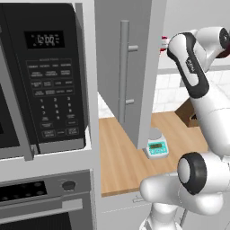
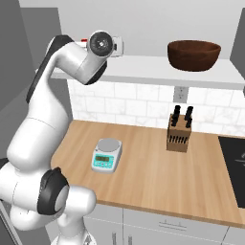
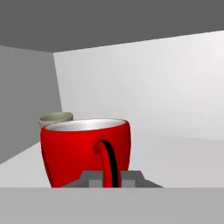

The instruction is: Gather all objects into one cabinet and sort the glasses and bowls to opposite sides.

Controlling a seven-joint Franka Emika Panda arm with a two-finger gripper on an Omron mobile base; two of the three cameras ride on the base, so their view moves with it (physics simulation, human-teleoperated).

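Observation:
The glossy red mug [image 3: 74, 148] stands upright inside the open cabinet [image 3: 153, 87], close in front of the hand camera. Its handle points toward me and runs down between the fingertips of my gripper [image 3: 111, 177], which is shut on the handle. Whether the mug's base touches the shelf is hidden. In the right base view the hand [image 2: 115, 45] reaches in over the left end of the cabinet shelf [image 2: 143, 67], with a sliver of the red mug [image 2: 84, 41] beside it. The wide dark brown bowl [image 2: 194, 55] sits on the same shelf, far to the right.
A pale grey-green cup [image 3: 56, 118] stands just behind the mug, near the cabinet's left wall. The cabinet door [image 1: 123, 67] hangs open beside the microwave [image 1: 42, 76]. On the wooden counter [image 2: 143, 177] below sit a kitchen scale [image 2: 106, 155] and a knife block [image 2: 179, 129].

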